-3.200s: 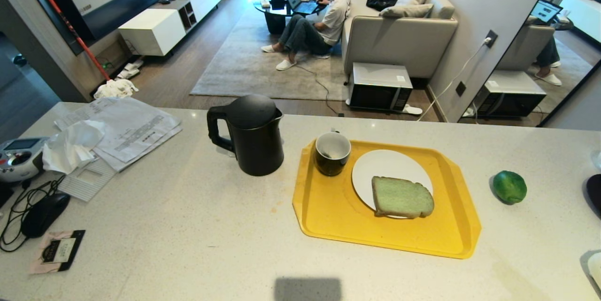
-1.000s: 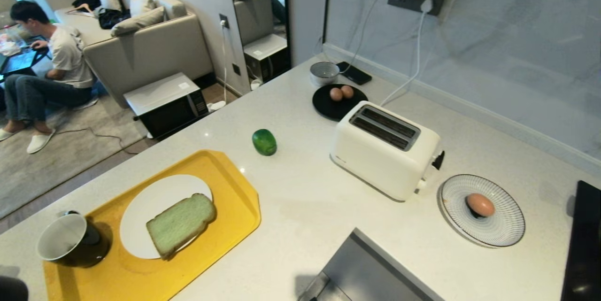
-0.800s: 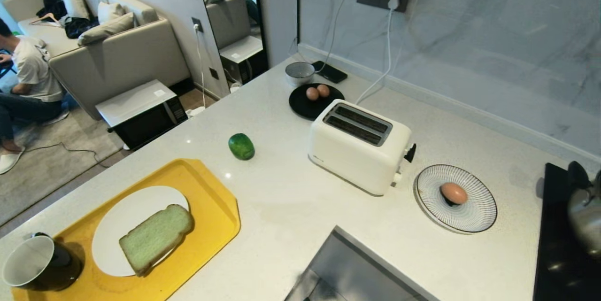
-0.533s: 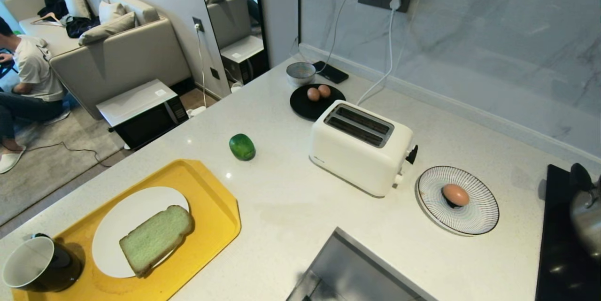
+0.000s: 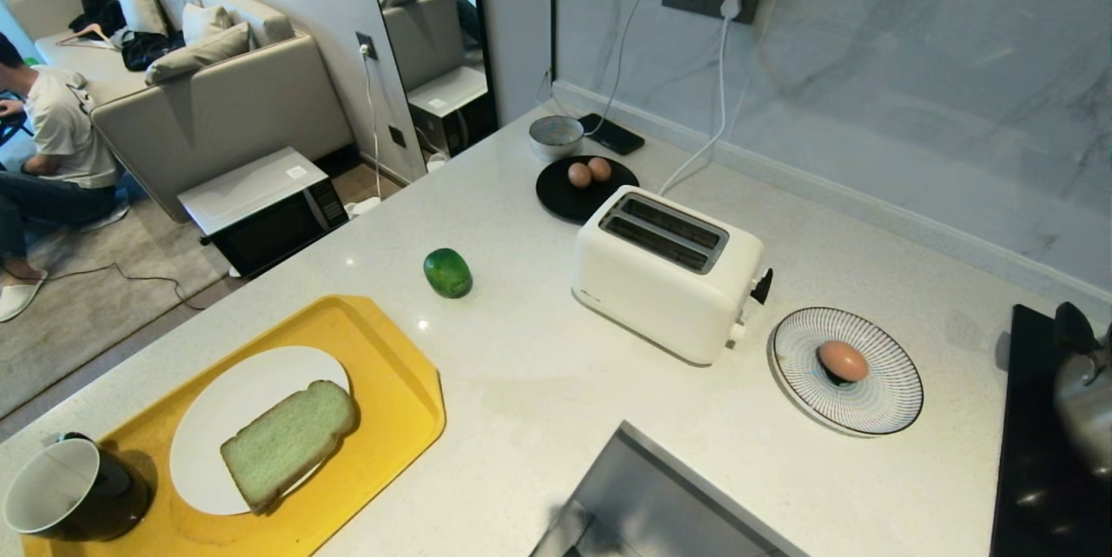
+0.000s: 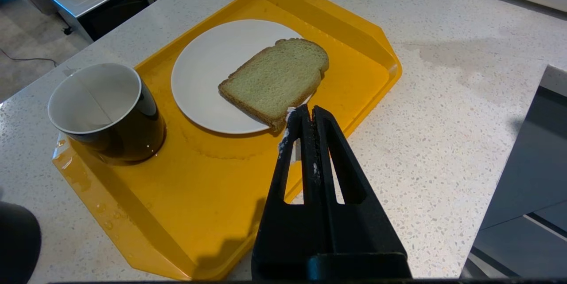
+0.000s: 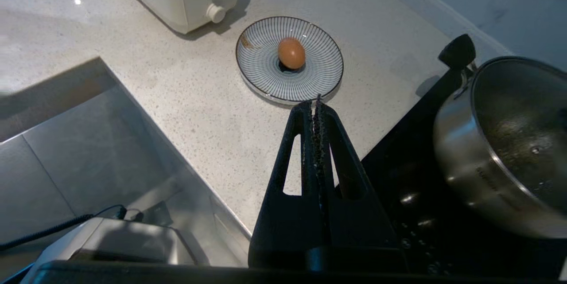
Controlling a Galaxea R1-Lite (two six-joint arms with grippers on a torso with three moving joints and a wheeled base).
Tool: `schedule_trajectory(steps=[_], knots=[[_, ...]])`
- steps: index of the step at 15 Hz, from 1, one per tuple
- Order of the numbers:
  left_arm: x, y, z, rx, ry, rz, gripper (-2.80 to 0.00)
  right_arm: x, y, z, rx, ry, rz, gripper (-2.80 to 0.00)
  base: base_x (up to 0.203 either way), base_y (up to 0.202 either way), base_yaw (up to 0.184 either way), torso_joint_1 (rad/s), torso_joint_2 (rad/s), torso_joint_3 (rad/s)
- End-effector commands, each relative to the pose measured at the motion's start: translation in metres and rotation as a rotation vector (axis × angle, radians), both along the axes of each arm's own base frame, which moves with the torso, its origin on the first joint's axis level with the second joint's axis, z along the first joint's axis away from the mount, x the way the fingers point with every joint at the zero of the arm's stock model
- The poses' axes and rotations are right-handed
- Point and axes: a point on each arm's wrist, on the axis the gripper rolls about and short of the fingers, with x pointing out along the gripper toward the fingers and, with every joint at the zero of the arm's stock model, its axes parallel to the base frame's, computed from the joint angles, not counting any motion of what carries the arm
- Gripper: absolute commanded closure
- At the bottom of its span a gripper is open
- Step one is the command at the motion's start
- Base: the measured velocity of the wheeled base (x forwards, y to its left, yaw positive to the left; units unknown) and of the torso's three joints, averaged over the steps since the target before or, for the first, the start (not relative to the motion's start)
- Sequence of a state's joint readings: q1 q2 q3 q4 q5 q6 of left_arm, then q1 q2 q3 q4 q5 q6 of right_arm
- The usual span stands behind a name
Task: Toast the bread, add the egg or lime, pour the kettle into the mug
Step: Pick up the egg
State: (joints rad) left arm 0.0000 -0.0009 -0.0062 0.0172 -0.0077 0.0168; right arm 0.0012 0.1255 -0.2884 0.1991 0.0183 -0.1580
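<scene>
White speckled countertop (image 5: 539, 383) fills the head view, backed by a marble wall, with a living room off to the left where a person (image 5: 52, 149) sits cut off by the frame edge. A yellow tray (image 5: 382, 401) carries a white plate (image 5: 217, 418) with the bread (image 5: 287, 442) lying flat across it, and the mug (image 5: 65, 500) stands at the tray's near-left corner, partly cropped. The lime (image 5: 447, 272) rests on the counter between tray and white toaster (image 5: 665, 275). Two eggs sit on a black plate (image 5: 565, 196) behind the toaster; the egg (image 5: 843, 361) lies on a striped plate (image 5: 877, 405) to the toaster's right. Neither arm shows here, and no kettle is in view.

From the left wrist view, the left gripper (image 6: 305, 113) hangs above the tray's edge, fingers pressed together and empty, tips just short of the bread (image 6: 274, 80). The mug (image 6: 106, 113) shows a white inside.

From the right wrist view, the right gripper (image 7: 315, 106) points forward over the counter near the striped plate's rim, fingers together, holding nothing. The egg (image 7: 291, 52) sits at the plate's centre. A steel pot (image 7: 509, 151) on a black cooktop is cut off at the frame edge.
</scene>
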Motion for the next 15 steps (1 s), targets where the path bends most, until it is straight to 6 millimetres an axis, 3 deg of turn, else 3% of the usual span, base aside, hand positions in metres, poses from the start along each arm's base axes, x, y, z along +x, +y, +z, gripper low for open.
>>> schedule_trajectory(steps=[1,3,5,10,13,14,15], knots=[[0.000,0.000,0.000,0.000,-0.001,0.000,0.00,0.027,0.000,0.056,-0.006,0.220,0.008,0.00,0.000,0.000,0.000,0.000,0.00,0.000],[0.000,0.000,0.000,0.000,-0.001,0.000,0.00,0.067,0.000,0.082,-0.016,0.411,0.004,0.00,0.000,0.000,0.000,0.000,0.00,0.000],[0.000,0.000,0.000,0.000,-0.001,0.000,0.00,0.113,0.001,0.089,-0.042,0.596,-0.017,0.00,0.000,0.000,0.000,0.000,0.00,0.000],[0.000,0.000,0.000,0.000,-0.001,0.000,0.00,0.210,0.000,0.074,-0.158,0.897,-0.015,0.00,0.000,0.000,0.000,0.000,0.00,0.000],[0.000,0.000,0.000,0.000,-0.001,0.000,0.00,0.262,-0.010,0.059,-0.196,0.865,-0.019,0.00,0.000,0.000,0.000,0.000,0.00,0.000],[0.000,0.000,0.000,0.000,-0.001,0.000,0.00,0.275,-0.016,0.054,-0.223,0.839,-0.001,-2.80,0.000,0.000,0.000,0.000,0.00,0.000],[0.000,0.000,0.000,0.000,-0.001,0.000,0.00,0.282,-0.019,0.049,-0.244,0.824,0.025,-2.80,0.000,0.000,0.000,0.000,0.00,0.000]])
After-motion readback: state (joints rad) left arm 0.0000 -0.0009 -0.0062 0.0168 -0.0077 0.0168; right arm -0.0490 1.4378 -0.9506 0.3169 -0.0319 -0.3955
